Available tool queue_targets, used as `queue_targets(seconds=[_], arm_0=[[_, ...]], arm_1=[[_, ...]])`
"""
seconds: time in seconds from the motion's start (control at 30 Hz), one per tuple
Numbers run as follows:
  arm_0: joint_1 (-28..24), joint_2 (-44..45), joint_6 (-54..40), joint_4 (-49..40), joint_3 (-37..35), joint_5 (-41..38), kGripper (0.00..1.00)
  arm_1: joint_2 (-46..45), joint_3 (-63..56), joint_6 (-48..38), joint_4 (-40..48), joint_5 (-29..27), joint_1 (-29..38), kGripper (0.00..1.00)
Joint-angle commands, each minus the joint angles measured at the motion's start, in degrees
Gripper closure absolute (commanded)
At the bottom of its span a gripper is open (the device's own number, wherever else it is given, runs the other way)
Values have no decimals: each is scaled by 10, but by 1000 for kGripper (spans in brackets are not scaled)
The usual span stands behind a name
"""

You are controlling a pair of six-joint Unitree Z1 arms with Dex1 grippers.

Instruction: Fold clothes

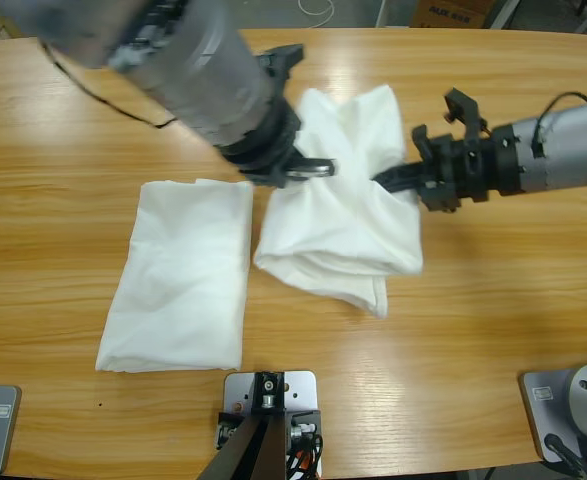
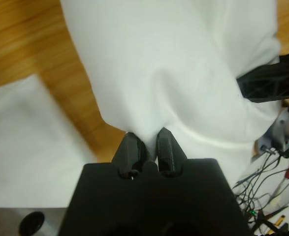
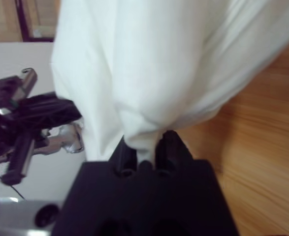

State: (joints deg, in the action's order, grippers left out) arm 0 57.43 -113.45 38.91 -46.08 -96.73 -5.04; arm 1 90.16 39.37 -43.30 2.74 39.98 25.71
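1. Long wooden table (image 1: 493, 330) with warm grain; beyond its far edge, a strip of pale floor and the corner of a cardboard box (image 1: 451, 12).
2. No containers seen on the table, so nothing held in any.
3. Counted two white T-shirts, the only fabric in view.
4. First, the folded T-shirt (image 1: 181, 275): lay flat as a neat rectangle on the table's left half, apart from both grippers, just beside the other shirt with a narrow strip of wood between.
5. Second, the held T-shirt (image 1: 343, 225): bunched and partly lifted near the table's middle, upper part gathered between the two grippers, lower part draped in soft layered folds onto the wood.
6. Counted two arms, each with one gripper.
7. Left gripper (image 1: 318, 168): came down from the upper left, large silver elbow close under the camera. In the left wrist view, left gripper (image 2: 148, 142) with jaws pressed together, pinching a fold of the held T-shirt (image 2: 183, 73).
8. Right gripper (image 1: 393, 180): reached in from the right edge. In the right wrist view, right gripper (image 3: 146, 147) with jaws closed tight on a gathered edge of the held T-shirt (image 3: 159, 64), cloth hanging across most of that view.
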Motion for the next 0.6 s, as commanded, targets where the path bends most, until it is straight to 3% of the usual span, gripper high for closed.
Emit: queue_targets(seconds=[0.03, 0.6], arm_0=[[0, 132, 13, -3, 168, 46, 1000], [-51, 288, 3, 5, 360, 52, 1000]], arm_1=[[64, 93, -53, -6, -40, 120, 1000], [165, 205, -109, -11, -68, 241, 1000]])
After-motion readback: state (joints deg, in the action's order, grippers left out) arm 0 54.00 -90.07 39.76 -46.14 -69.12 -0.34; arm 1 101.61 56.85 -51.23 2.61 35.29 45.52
